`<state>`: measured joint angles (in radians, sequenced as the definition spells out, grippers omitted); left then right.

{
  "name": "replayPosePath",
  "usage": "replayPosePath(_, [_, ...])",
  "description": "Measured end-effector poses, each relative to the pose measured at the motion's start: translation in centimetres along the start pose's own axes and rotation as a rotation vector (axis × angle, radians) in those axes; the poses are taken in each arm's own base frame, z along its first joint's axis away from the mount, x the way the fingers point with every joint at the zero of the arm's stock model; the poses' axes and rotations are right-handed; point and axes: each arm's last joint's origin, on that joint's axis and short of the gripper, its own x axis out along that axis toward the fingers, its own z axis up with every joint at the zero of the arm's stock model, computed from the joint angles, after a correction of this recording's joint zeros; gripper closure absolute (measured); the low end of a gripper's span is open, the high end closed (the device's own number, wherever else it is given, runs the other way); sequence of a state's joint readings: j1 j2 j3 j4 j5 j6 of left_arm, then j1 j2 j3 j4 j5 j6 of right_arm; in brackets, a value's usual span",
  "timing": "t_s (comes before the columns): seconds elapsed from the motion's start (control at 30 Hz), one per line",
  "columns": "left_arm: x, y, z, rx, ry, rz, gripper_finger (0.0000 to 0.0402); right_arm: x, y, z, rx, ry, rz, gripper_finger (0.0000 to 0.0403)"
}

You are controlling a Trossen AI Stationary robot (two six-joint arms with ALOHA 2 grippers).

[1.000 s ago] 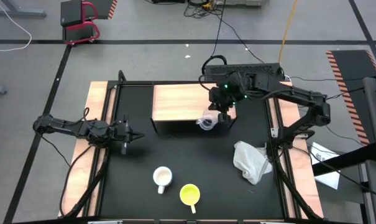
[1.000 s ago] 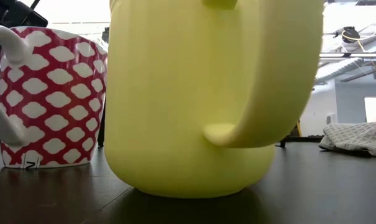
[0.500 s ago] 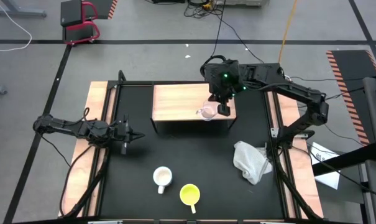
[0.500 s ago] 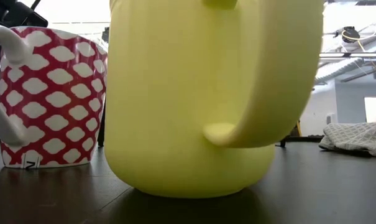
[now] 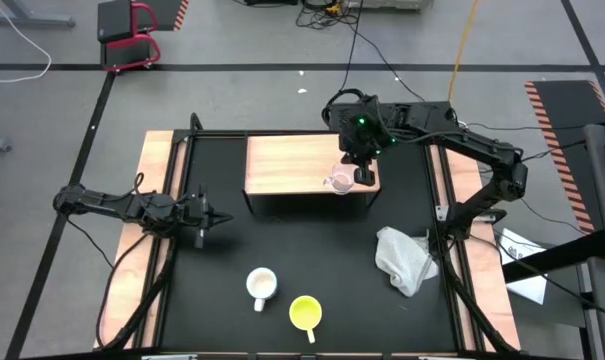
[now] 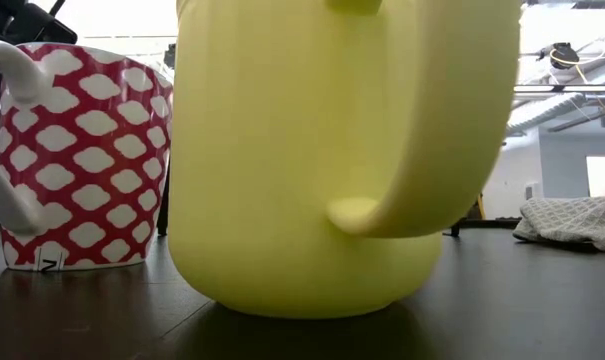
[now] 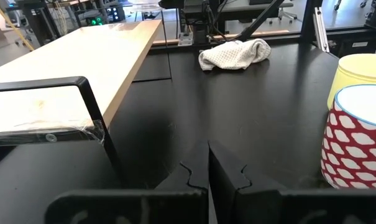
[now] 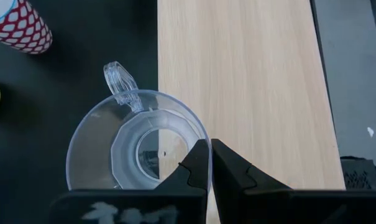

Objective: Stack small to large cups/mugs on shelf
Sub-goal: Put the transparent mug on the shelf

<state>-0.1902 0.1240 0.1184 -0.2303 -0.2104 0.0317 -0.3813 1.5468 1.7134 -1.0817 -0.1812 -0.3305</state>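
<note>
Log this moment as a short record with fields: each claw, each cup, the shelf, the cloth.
right claw: shut on the rim of the small clear glass cup, at the front edge of the light wooden shelf
left claw: shut, empty, low at the table's left side
glass cup: handle points away from the shelf
yellow handled mug: on the black tabletop, near edge
white mug with red pattern: beside the yellow mug
white cloth: crumpled, right side of the table
</note>
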Motion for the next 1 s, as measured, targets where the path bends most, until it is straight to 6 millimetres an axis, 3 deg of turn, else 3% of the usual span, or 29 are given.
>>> replayPosePath(0.37, [0.0, 0.0, -0.1, 0.0, 0.008, 0.0, 0.0398, 0.2, -1.3, -0.1, 0.005, -0.016, -0.052, 0.0403])
replayPosePath(0.77, [0.0, 0.0, -0.1, 0.0, 0.014, 0.0, 0.0398, 0.3, -1.4, -0.4, -0.019, 0.005, -0.048, 0.0403])
replayPosePath(1.0, [0.0, 0.0, -0.1, 0.0, 0.013, 0.0, 0.0398, 2.2, -1.8, -0.3, -0.03, 0.061, -0.021, 0.0403])
